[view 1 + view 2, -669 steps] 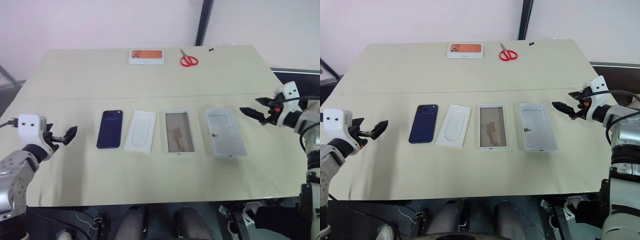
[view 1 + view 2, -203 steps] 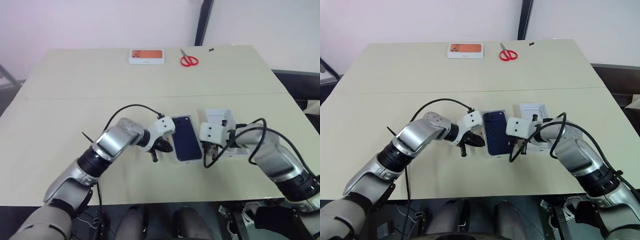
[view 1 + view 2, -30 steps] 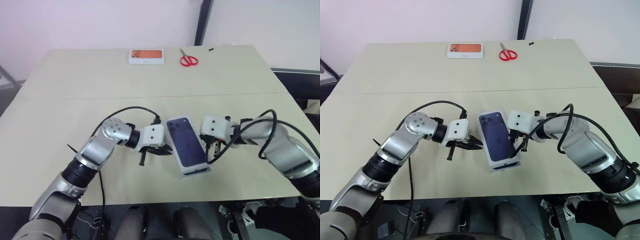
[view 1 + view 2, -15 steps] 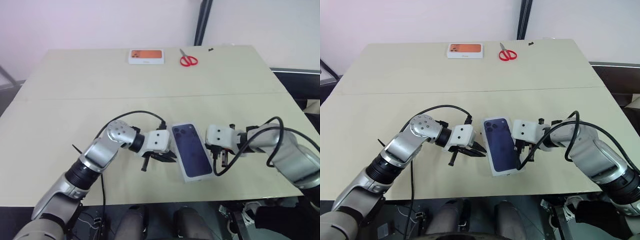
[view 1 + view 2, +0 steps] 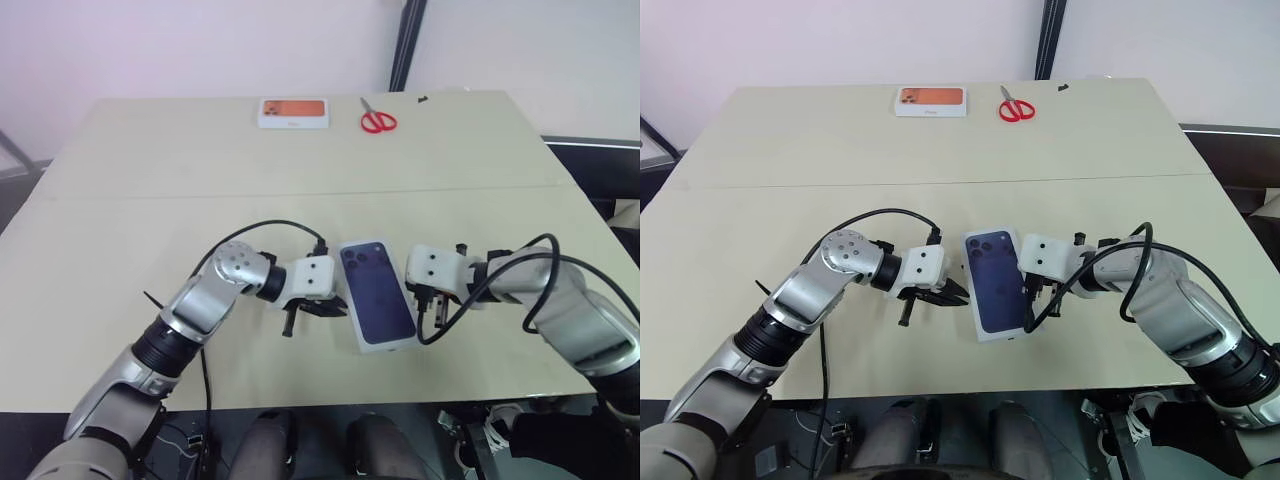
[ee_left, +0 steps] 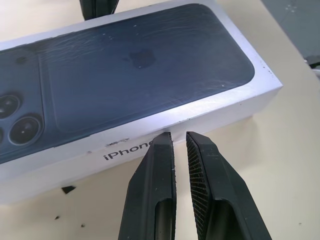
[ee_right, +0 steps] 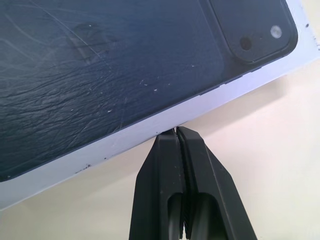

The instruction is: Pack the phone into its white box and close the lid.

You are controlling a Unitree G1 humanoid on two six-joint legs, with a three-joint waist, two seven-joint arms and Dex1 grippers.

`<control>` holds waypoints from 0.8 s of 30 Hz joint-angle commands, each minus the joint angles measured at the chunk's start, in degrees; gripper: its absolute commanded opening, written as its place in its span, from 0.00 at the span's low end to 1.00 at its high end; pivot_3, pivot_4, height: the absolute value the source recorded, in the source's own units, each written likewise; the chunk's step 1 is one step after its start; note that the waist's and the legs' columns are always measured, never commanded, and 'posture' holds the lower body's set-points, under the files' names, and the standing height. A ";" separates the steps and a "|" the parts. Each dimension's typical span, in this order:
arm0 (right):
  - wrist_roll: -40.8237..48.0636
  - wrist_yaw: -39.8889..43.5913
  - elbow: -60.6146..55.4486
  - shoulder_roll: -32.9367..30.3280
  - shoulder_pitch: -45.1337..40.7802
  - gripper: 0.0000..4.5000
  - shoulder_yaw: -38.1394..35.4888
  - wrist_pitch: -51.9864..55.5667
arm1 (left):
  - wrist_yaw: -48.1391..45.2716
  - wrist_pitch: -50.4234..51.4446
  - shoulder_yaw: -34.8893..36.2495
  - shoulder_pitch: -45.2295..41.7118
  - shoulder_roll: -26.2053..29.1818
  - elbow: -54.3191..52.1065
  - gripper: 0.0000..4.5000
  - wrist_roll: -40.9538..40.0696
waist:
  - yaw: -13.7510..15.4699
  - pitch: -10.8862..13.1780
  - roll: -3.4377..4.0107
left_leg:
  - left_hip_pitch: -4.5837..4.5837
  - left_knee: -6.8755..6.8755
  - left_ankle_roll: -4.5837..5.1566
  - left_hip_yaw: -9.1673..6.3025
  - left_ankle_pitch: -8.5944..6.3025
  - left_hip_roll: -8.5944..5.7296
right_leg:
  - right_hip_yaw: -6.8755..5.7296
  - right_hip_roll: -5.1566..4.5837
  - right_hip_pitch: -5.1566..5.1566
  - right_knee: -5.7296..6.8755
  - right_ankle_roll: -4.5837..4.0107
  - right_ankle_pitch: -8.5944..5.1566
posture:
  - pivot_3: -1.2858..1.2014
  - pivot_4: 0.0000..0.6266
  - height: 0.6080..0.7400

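We have the lid (image 5: 378, 307) down over the white box, dark phone picture facing up, so the box and the phone inside are covered and we cannot check them directly. The closed package lies on the table (image 5: 150, 200) squarely between our two grippers, a little askew to the table edge.

Our left gripper (image 6: 179, 137) stands at one long side of the lid, its two black fingers (image 6: 153, 190) drawn almost together with only a thin slit between them, holding nothing. The tips sit right at the white side wall, at or just short of touching, just by the printed lettering. We judge the fingers are kept narrow like this so they act as a single blunt pusher instead of a clamp.

Our right gripper (image 7: 177, 131) is at the opposite long side, fingers pressed fully together and empty, the joined tip meeting the lid's lower white edge. Placed so, one on each flank, the two grippers trap the package between them, which we think serves to square it and steady the lid while it seats.

The scissors (image 5: 378, 121) and the smaller box with the orange picture (image 5: 294, 112) lie well beyond both grippers, at the far edge
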 commanded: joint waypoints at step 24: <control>4.30 3.70 0.32 -3.00 2.54 0.01 -11.11 -4.08 | 6.12 1.99 9.07 -3.83 -1.80 2.73 0.11 -4.27 | 0.17 0.00 0.00 | 0.00 0.02 -0.02 0.00 0.01 0.00 | -0.01 0.00 0.00 0.01 0.00 0.00 | 0.52 0.24 1.00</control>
